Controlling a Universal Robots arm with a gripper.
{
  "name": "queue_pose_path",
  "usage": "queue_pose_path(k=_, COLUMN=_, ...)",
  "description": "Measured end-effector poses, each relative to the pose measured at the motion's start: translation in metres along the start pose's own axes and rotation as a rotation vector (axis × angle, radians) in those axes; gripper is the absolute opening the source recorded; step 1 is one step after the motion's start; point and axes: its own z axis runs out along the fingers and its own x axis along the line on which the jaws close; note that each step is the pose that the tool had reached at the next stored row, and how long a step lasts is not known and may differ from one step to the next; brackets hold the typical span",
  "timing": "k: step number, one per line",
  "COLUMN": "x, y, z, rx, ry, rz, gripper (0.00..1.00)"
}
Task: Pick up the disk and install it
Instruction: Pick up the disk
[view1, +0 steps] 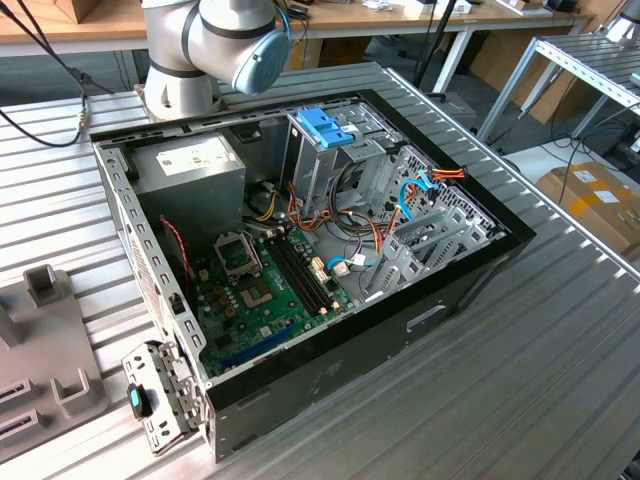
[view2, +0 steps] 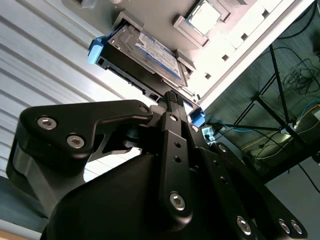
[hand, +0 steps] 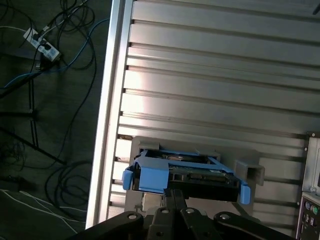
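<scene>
Scanning the open computer case (view1: 470, 290) from the exterior view's left, the grey power-supply box (view1: 190, 165) is sitting first, then the drive cage (view1: 320, 165) is standing under its blue latch (view1: 325, 128). In both wrist views the disk (view2: 150, 50) (hand: 200, 176) is standing on its edge in a grey cradle (hand: 249, 169) on the ribbed table (hand: 225, 75), outside the case. The gripper (view2: 173, 96) is hovering at its near edge, fingers pressed together and pinching nothing I can see (contact I cannot judge). The pick-up is the step in hand, I reckon. A grasp is going to need those fingers parted enough to straddle the disk.
</scene>
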Motion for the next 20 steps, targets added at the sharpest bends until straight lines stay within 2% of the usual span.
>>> queue_pose_path(k=9, x=0.0000, y=0.0000, z=0.0000, rx=0.0001, ry=-0.0001, rz=-0.003, gripper=0.11)
queue_pose_path(k=13, x=0.0000, y=0.0000, z=0.0000, rx=0.0004, ry=-0.0005, rz=-0.018, gripper=0.11)
queue_pose_path(k=16, x=0.0000, y=0.0000, z=0.0000, rx=0.0011, ry=-0.0015, rz=-0.052, gripper=0.11)
queue_pose_path(k=19, x=0.0000, y=0.0000, z=0.0000, rx=0.0027, ry=-0.0037, rz=-0.129, gripper=0.11)
queue_pose_path(k=20, x=0.0000, y=0.0000, z=0.0000, rx=0.0031, ry=-0.0042, rz=-0.144, gripper=0.11)
